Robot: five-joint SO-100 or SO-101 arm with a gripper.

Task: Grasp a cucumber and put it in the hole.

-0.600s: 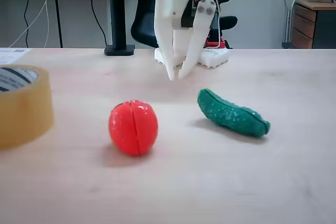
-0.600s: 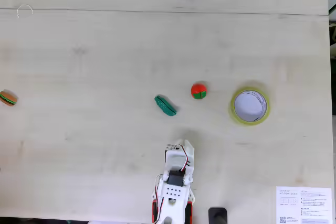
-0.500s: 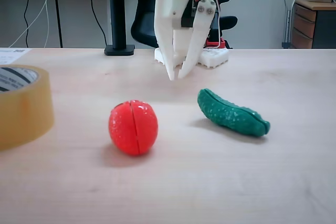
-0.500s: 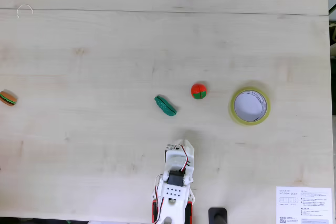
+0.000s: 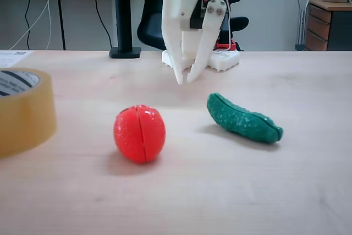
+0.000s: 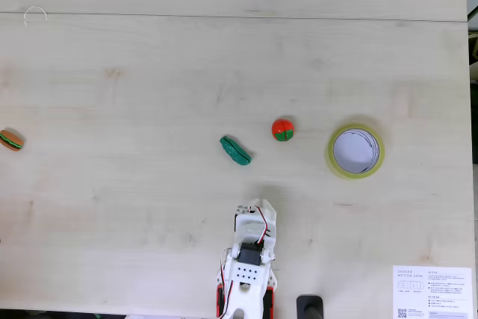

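The dark green bumpy cucumber (image 5: 243,119) lies on the wooden table, right of the red toy strawberry (image 5: 139,134) in the low fixed view; from above the cucumber (image 6: 235,150) lies left of the strawberry (image 6: 282,129). The yellowish tape roll (image 5: 22,111) stands at the left edge, and its hole (image 6: 355,150) shows from above at the right. My white gripper (image 5: 184,79) hangs behind the toys with fingertips nearly touching, empty, a little above the table. From above the gripper (image 6: 256,206) sits below the cucumber, apart from it.
A small toy burger (image 6: 11,140) lies at the far left edge. A printed sheet (image 6: 432,292) lies at the bottom right. A black pole base (image 5: 125,52) stands on the table's far edge, and an office chair (image 5: 157,23) stands behind the table.
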